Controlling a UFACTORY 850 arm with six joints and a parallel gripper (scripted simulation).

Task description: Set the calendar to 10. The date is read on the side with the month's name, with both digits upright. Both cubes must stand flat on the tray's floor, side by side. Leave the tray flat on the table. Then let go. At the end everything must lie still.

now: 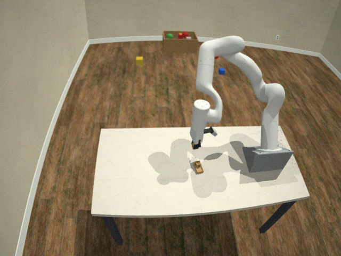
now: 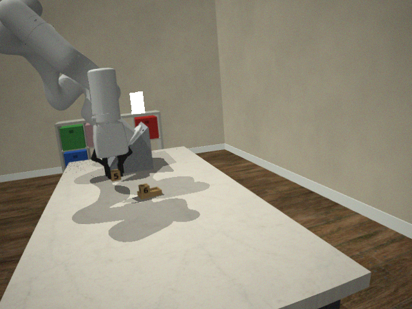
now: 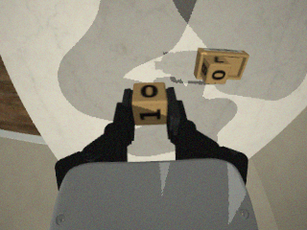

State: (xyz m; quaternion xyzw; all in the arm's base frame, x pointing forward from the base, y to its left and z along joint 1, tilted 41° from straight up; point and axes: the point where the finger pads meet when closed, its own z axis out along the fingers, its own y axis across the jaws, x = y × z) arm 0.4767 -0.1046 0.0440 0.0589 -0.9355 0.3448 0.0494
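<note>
Across the long pale stone-topped table (image 1: 137,176) (image 2: 212,252) my white jointed arm (image 1: 205,71) (image 2: 103,96) reaches out; below it my black two-fingered pincer (image 1: 196,144) (image 2: 114,171) (image 3: 150,99) grips a small wooden cube (image 2: 115,175) (image 3: 150,103), aloft near the shallow wooden tray (image 1: 200,170) (image 2: 156,191) (image 3: 245,61). In that tray's one end sits the other wooden cube (image 1: 197,164) (image 2: 144,190) (image 3: 217,73). Should I come down crooked, I could clip cube or rim and shove the tray; a wrongly turned 1 would spoil the date, and hasty letting go might leave my cube tilted
</note>
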